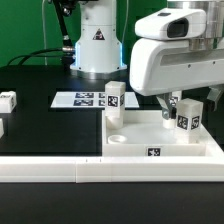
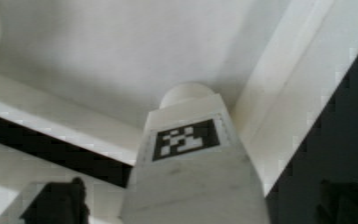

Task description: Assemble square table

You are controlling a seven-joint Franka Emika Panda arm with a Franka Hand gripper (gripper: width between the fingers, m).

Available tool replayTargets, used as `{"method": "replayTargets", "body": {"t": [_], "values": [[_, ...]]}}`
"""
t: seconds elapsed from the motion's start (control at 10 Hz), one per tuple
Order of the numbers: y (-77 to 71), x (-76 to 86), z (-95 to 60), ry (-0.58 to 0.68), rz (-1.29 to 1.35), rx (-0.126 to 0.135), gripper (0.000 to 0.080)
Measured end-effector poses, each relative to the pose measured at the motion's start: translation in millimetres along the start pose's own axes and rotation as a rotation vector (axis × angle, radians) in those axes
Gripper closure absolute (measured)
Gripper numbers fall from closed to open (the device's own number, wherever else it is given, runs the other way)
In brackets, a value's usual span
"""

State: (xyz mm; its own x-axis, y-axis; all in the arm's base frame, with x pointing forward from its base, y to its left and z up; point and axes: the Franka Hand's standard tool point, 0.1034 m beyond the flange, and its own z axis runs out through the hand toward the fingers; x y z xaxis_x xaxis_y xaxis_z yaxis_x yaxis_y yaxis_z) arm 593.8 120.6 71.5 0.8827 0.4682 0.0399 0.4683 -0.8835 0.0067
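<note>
I read the gripper (image 1: 181, 103) open around a leg (image 2: 194, 150) standing upright between the jaws, its tip below them on the square table top (image 1: 140, 138), apparently in a corner socket.

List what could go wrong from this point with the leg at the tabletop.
1. The leg between the open jaws stands upright on the tabletop; if gripped askew, it may jam instead of seating in a corner socket.
2. The wrist view shows the leg's rounded end close to the raised rim; it could catch there.
3. Another leg stands beside the tabletop; a sideways move might knock it over.
</note>
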Motion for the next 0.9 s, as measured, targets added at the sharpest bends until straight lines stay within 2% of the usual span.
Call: {"method": "replayTargets", "body": {"t": [0.1,0.3,0.4,0.5,0.9], "values": [[0.5,-0.6,0.6,0.0,-0.057,-0.004,0.015],[1.1,-0.8,0.5,0.0,-0.052,-0.005,0.04],[1.2,-0.8,0.5,0.0,-0.052,-0.005,0.04],[1.3,-0.8,0.5,0.0,-0.052,-0.005,0.0511],[1.3,-0.8,0.5,0.001,0.033,-0.004,0.0511]]}}
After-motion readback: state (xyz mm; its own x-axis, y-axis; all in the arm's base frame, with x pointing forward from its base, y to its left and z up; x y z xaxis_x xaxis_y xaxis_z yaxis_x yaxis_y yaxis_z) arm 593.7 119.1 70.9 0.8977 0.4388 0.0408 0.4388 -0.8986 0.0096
